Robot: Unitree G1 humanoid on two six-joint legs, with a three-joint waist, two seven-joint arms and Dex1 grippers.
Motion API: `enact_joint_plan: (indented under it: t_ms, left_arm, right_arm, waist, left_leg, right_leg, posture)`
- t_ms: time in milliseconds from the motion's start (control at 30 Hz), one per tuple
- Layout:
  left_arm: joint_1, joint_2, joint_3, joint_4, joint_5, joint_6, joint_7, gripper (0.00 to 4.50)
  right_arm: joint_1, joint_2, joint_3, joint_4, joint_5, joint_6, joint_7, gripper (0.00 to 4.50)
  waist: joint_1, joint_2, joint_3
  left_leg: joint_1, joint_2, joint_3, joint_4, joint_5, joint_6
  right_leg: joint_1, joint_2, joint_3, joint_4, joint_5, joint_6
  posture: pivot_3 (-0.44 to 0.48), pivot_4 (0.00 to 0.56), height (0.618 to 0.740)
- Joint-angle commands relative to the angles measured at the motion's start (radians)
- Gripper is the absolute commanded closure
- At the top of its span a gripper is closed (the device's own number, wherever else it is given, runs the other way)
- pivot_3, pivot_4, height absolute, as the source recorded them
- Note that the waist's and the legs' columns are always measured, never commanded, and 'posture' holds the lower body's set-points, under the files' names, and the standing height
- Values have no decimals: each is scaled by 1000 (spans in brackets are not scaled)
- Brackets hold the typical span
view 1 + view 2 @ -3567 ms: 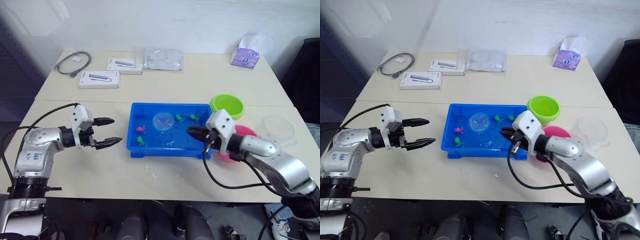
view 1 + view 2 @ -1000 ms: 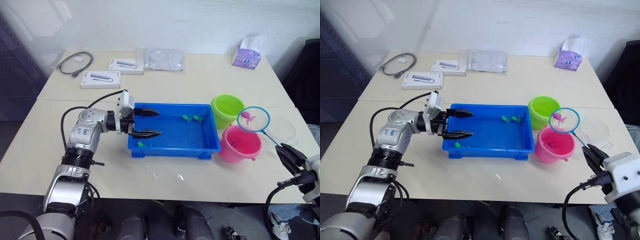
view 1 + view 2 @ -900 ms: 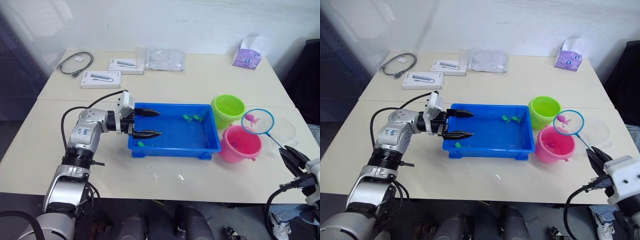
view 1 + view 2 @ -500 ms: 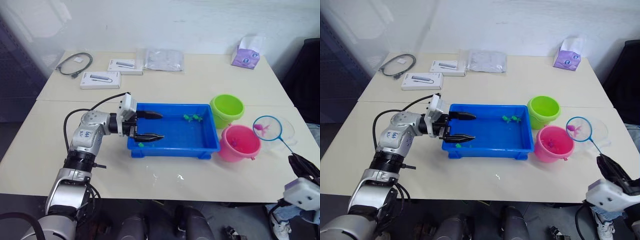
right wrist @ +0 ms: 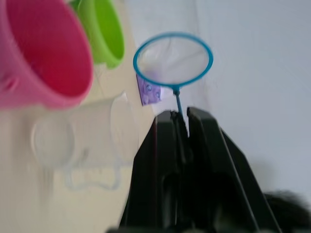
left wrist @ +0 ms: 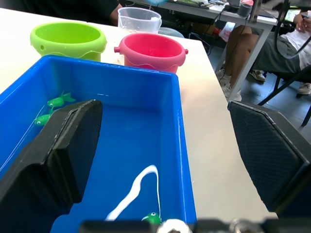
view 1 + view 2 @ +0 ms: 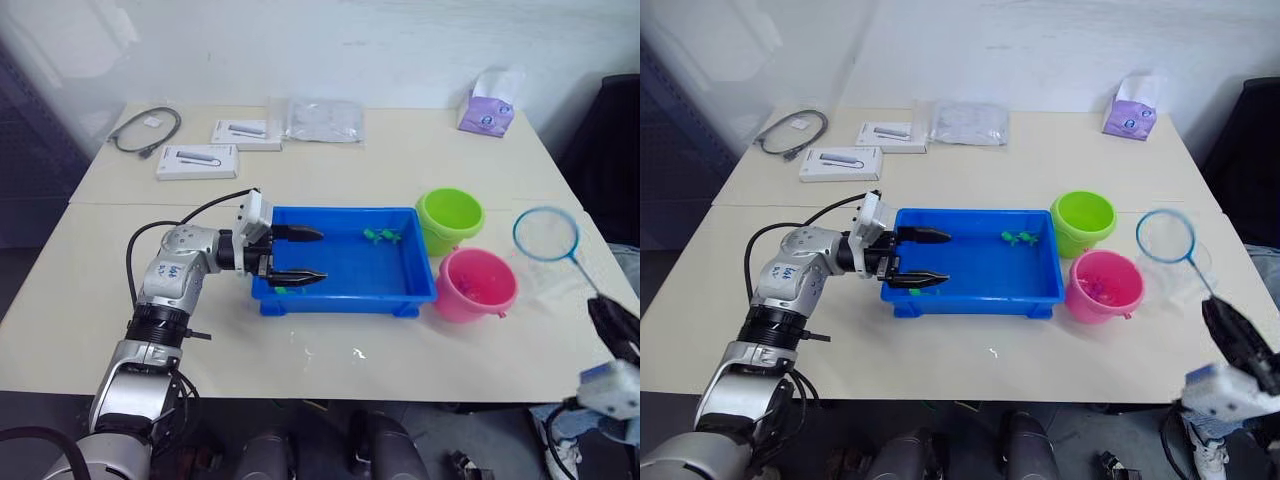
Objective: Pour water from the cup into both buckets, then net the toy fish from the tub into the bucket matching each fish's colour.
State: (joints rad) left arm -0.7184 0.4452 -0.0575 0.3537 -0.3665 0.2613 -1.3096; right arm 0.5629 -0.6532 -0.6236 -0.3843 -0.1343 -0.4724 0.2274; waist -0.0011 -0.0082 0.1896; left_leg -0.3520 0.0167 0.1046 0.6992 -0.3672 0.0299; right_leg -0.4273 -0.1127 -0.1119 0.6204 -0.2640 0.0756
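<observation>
Your right gripper (image 5: 181, 127) has its two black fingers squeezed together on the thin stick of the net (image 7: 546, 233). The net's blue ring is up in the air, past the right side of the pink bucket (image 7: 476, 284), and you can see right through the mesh. The clear cup (image 5: 82, 141) sits on the table under the net, just beside the pink bucket.

Your left gripper (image 7: 297, 255) has its fingers wide apart, with nothing between them. It sits at the left end of the blue tub (image 7: 345, 298), one finger over the water and one near the front rim.

In the tub, two green fish (image 7: 382, 236) lie close together near the far right corner. One more green fish (image 6: 152, 218) is by the front wall near your left gripper. The green bucket (image 7: 449, 217) stands just behind the pink one, next to the tub's right end.
</observation>
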Motion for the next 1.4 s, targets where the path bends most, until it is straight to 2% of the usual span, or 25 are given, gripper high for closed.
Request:
enact_joint_plan:
  t_ms: [33, 133, 200, 367, 500, 633, 833, 967, 1200, 1400]
  left_arm:
    - [5, 21, 25, -29, -12, -7, 6, 52]
    - [8, 37, 39, -10, -7, -17, 17, 52]
    - [13, 50, 49, -1, -4, -21, 29, 52]
    - [36, 85, 66, 7, 1, -31, 37, 52]
    - [58, 99, 72, -11, -4, -32, 47, 52]
    - [73, 107, 81, -27, 0, -34, 67, 52]
    - [108, 123, 87, -61, -11, -27, 79, 52]
    - [137, 130, 95, -97, -16, -18, 91, 52]
    - [163, 137, 104, -131, -21, -2, 109, 52]
    - [169, 129, 101, -153, -24, 10, 124, 52]
  right_arm:
    - [-24, -36, 116, -225, 538, 393, 118, 4500]
    - [-87, -96, 205, -369, 833, 655, 111, 4500]
    - [-174, -129, 263, -433, 987, 803, 32, 4500]
    - [-375, -189, 379, -447, 1154, 1142, -218, 4500]
    - [-545, -120, 490, -366, 1156, 1267, -309, 4500]
    - [-692, -35, 544, -250, 1115, 1386, -419, 4500]
    - [-809, 36, 597, -198, 1066, 1467, -406, 4500]
    - [-829, 59, 566, -204, 1084, 1533, -417, 4500]
    - [-833, 66, 448, -248, 1269, 1726, -506, 4500]
    - [-901, 49, 420, -215, 1243, 1877, -601, 4500]
  waist:
    - [-1, 0, 0]
    - [3, 0, 0]
    - [0, 0, 0]
    - [7, -1, 0]
    - [16, -2, 0]
    - [23, -2, 0]
    - [21, -2, 0]
    - [22, -2, 0]
    - [21, -2, 0]
    - [15, -2, 0]
  left_leg:
    - [0, 0, 0, 0, 0, 0]
    - [0, 1, -2, 0, 0, 0]
    - [-1, 0, -3, 1, 0, 0]
    - [-2, 0, -4, 1, 0, 1]
    - [-4, -1, -5, 1, 0, 1]
    - [-5, -1, -5, 1, 0, 1]
    - [-6, -1, -5, 0, 0, 1]
    - [-8, -1, -5, 0, -1, 2]
    - [-8, -1, -6, 0, -1, 2]
    - [-8, -1, -6, 0, -1, 2]
  right_leg:
    - [0, 0, 0, 0, 0, 0]
    - [0, -1, -2, 1, -1, -2]
    - [0, -2, -3, 1, -1, -2]
    - [0, -3, -5, 0, -1, -2]
    - [-1, -3, -7, -1, -1, -2]
    - [-1, -3, -8, 0, 0, -1]
    - [-2, -2, -9, 0, 0, -1]
    - [-2, -2, -10, 0, 0, 0]
    - [-2, -3, -11, -1, 1, 0]
    - [-2, -3, -11, -1, 1, 0]
  posture:
    - [0, 150, 740]
    - [0, 150, 740]
    - [0, 150, 740]
    - [0, 150, 740]
    - [0, 150, 740]
    - [0, 150, 740]
    - [0, 150, 740]
    - [0, 150, 740]
    - [0, 150, 740]
    - [0, 150, 740]
